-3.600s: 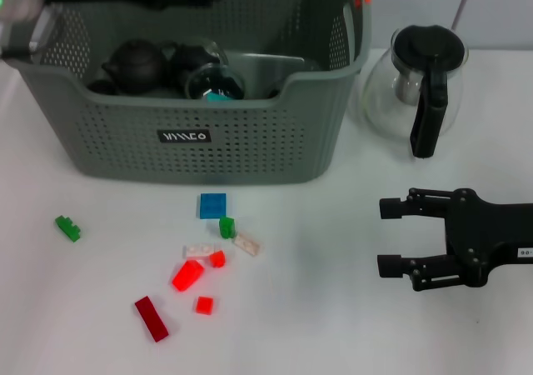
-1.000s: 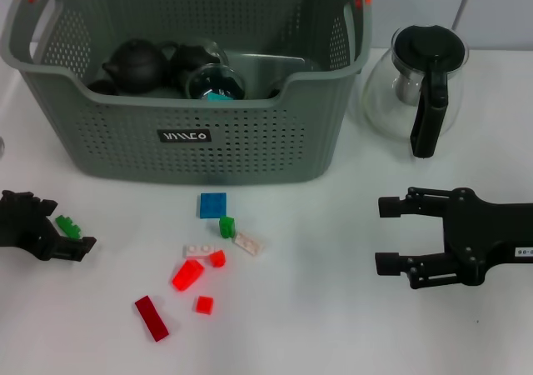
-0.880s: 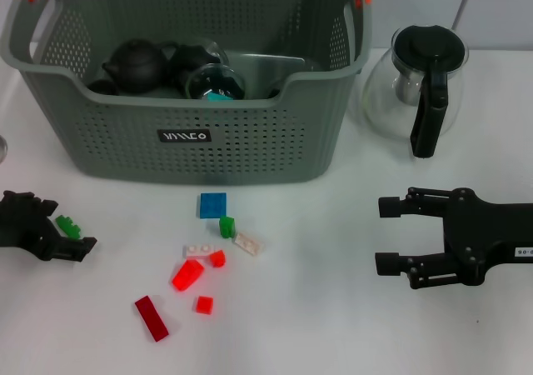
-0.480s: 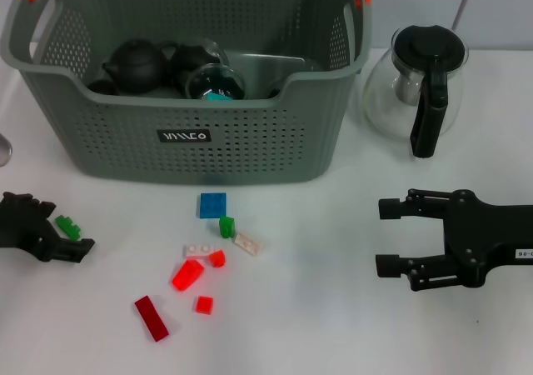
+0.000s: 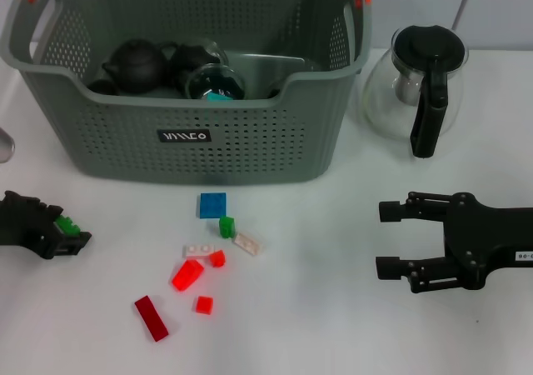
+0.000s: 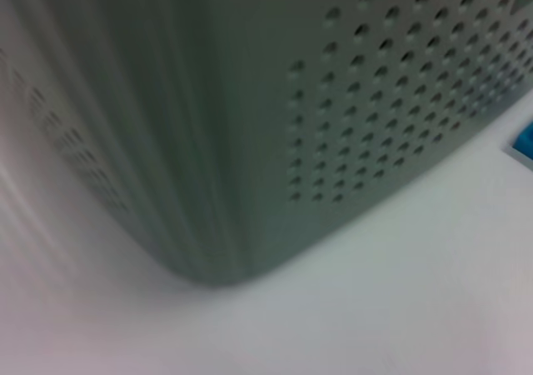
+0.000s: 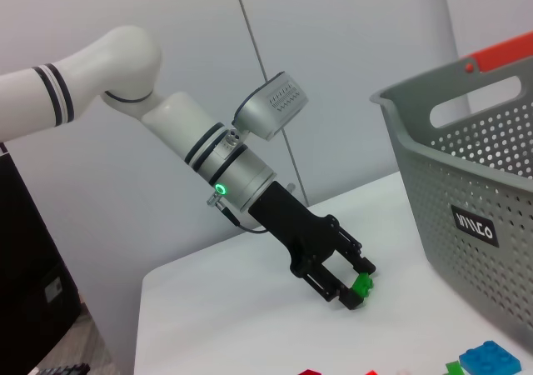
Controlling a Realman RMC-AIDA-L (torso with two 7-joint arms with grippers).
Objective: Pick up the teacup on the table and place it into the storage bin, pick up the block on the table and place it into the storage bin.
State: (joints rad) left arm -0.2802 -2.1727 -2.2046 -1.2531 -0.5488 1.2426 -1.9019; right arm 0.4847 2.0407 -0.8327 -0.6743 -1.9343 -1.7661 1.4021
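The left gripper (image 5: 60, 232) sits low on the table (image 5: 333, 325) at its left edge, fingers just starting to close around the green block (image 5: 67, 223), which shows between the fingertips in the right wrist view too (image 7: 361, 284). The block is in front of the storage bin (image 5: 191, 154) and off its left corner, well apart from the scattered red, white and blue bricks nearer the middle. The right gripper (image 5: 396, 240) hovers over the right side of the table with its fingers spread, holding nothing, below the glass coffee pot (image 5: 416, 87).

The pinch looks set to be shallow: the block is small and lies near the fingertips, so it could twist or pop out on the lift, and a drop outside the bin would mean a fresh pick. The bin's near wall stands close by, so a low carry could knock the handle corner.

The block's long axis lies roughly along the tabletop, slanting from upper left to lower right in the head view, its studs facing sideways as far as can be told
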